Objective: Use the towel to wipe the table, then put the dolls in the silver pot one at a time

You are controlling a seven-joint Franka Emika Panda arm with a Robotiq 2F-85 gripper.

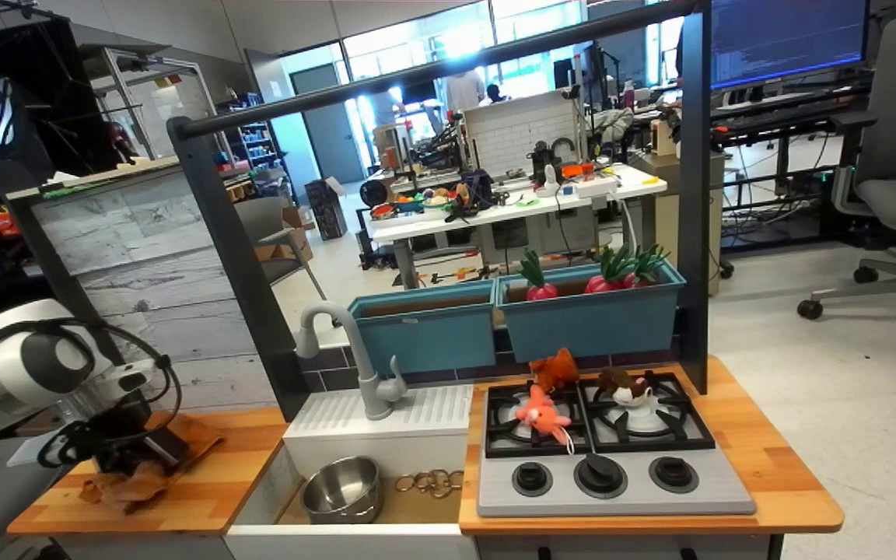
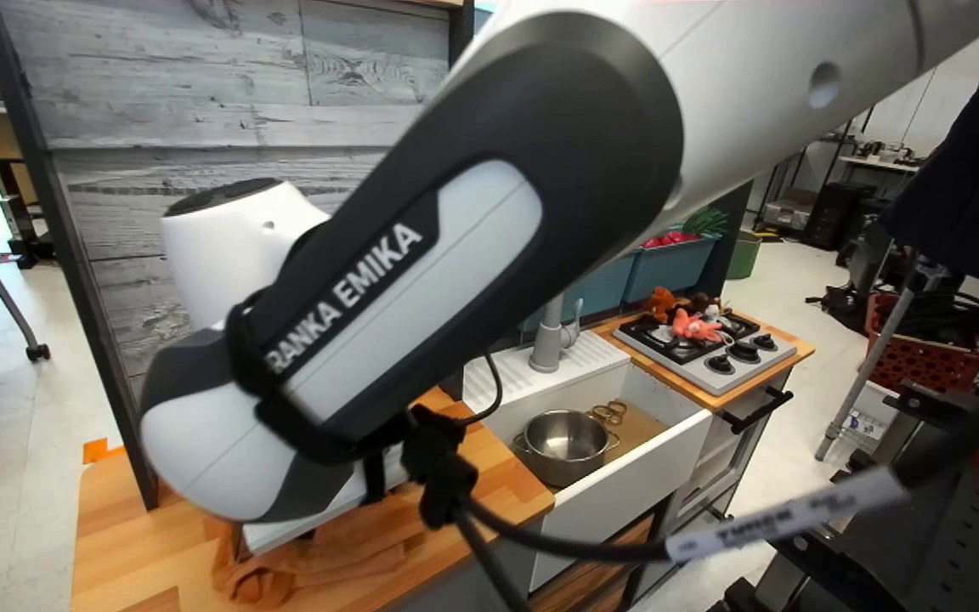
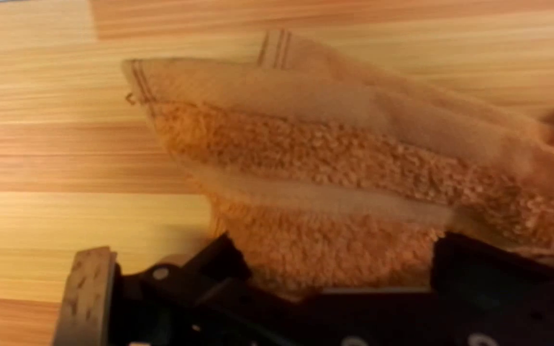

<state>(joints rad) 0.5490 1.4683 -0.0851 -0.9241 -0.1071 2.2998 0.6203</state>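
In the wrist view the orange towel (image 3: 315, 144) lies folded and rumpled on the wooden table (image 3: 41, 158). My gripper (image 3: 337, 257) is low over it, jaws wide apart and open, with terry cloth showing between the fingertips. In both exterior views the towel (image 1: 125, 490) (image 2: 353, 548) is on the counter beneath the arm, which hides part of it. Three dolls rest on the stove: a coral one (image 1: 543, 414), an orange-brown one (image 1: 555, 369) and a brown-and-white one (image 1: 628, 389). The silver pot (image 1: 345, 512) (image 2: 570, 469) sits inside the sink.
Between the towel's counter and the stove (image 1: 619, 502) is the white sink (image 1: 355, 538), with gold rings (image 1: 434, 482) beside the pot. A grey faucet (image 1: 362, 365) rises behind it. Teal planters (image 1: 425, 334) hang at the back. A grey plank panel (image 1: 160, 311) borders the towel's counter.
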